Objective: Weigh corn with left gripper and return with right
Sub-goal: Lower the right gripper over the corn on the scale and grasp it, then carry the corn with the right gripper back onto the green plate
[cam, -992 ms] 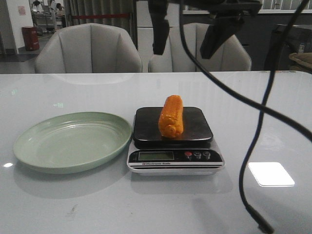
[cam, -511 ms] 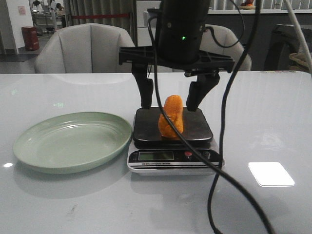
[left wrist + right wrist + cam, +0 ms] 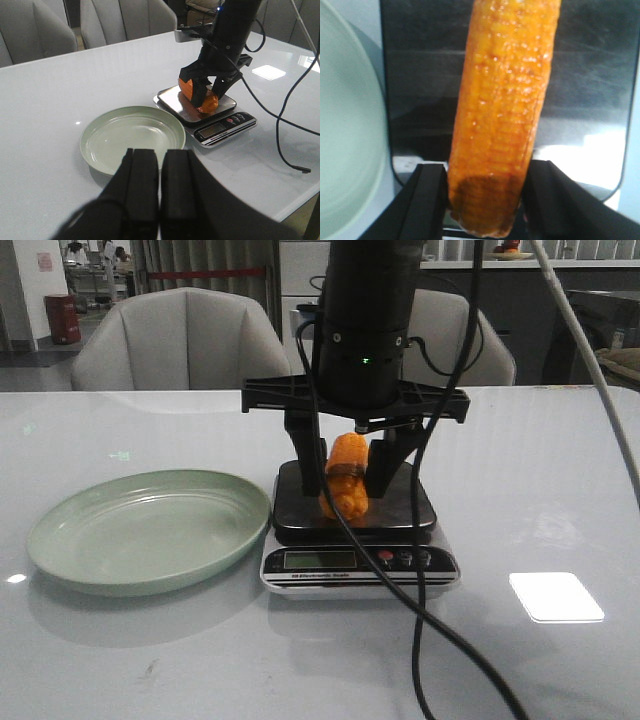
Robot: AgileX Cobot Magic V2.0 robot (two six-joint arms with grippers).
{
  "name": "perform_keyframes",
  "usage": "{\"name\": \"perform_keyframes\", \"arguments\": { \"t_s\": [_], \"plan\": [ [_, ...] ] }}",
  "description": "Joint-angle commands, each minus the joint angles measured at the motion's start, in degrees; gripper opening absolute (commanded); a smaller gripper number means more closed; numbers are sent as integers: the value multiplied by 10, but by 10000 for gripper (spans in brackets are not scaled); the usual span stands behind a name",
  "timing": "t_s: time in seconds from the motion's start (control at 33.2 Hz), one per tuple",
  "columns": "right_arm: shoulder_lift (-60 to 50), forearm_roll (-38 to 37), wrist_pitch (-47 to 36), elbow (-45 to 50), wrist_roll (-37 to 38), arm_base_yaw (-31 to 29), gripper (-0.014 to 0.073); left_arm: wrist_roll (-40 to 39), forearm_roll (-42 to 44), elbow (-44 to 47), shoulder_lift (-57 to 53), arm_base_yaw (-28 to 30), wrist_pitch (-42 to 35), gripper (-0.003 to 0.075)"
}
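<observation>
Two broad black fingers of the right tool (image 3: 345, 478) press against both sides of the ribbed orange-yellow corn cob (image 3: 346, 478), holding it near one end just above the flat dark platform of the silver digital kitchen scale (image 3: 400, 502). The cob's kernels run in glossy bumpy rows. Beside the scale lies the round, shallow pale-green plate (image 3: 90, 540), smooth and matte, on the glossy white tabletop (image 3: 560, 500). Well apart, the matte-black left tool (image 3: 159, 187) hangs with its fingers pressed together, holding nothing.

The right gripper (image 3: 347, 478) points straight down, its fingers (image 3: 427, 200) closed on both sides of the corn (image 3: 345, 480). The left gripper (image 3: 159, 187) has its fingers pressed together.
</observation>
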Motion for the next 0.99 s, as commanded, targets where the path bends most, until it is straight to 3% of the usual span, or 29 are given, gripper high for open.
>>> {"name": "perform_keyframes", "arguments": {
  "t_s": [0.0,0.39,0.54,0.81,0.96],
  "plan": [
    [-34,24,-10,-45,3,9,242,0,0,-15,-12,0,-44,122],
    [-6,41,-171,-62,3,106,239,0,0,-15,-12,0,-44,122],
    [18,48,-179,-62,3,122,250,0,0,-15,-12,0,-44,122],
    [35,61,-185,-63,3,128,544,0,0,-15,-12,0,-44,122],
    [35,61,-178,-75,3,119,568,0,0,-15,-12,0,-44,122]
  ]
}}
